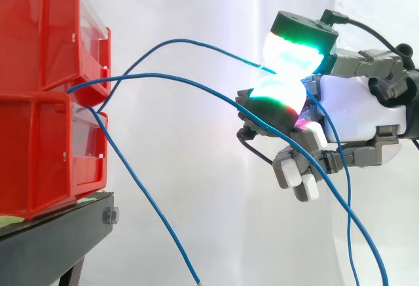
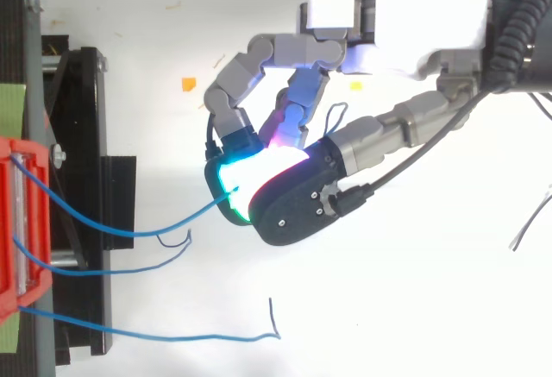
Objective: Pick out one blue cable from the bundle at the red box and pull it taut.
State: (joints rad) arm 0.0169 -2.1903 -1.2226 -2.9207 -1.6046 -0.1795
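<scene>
Red bins (image 1: 39,148) stacked two high at left on a black stand (image 1: 52,240), white curtain (image 1: 196,4) behind. Three blue cables come out where the bins meet.

Hand (image 1: 353,103) at right, level with the upper bin. Two glowing pads (image 1: 291,53), green and white, are pressed together on the top cable (image 1: 190,42), nipping it partway along. The remaining fingers are curled in below the pinch and hold nothing.

The top cable rises from the bins, arcs over and comes down to the pads. It runs in a curve, not a straight line.

Second cable (image 1: 196,84) runs lower, crosses the hand and drops to the lower right. Third cable (image 1: 147,197) slopes steeply down from the bins, its end hanging free.

From above, the hand (image 2: 405,23) sits right of the stand, and the held cable bows between bin and pads.
</scene>
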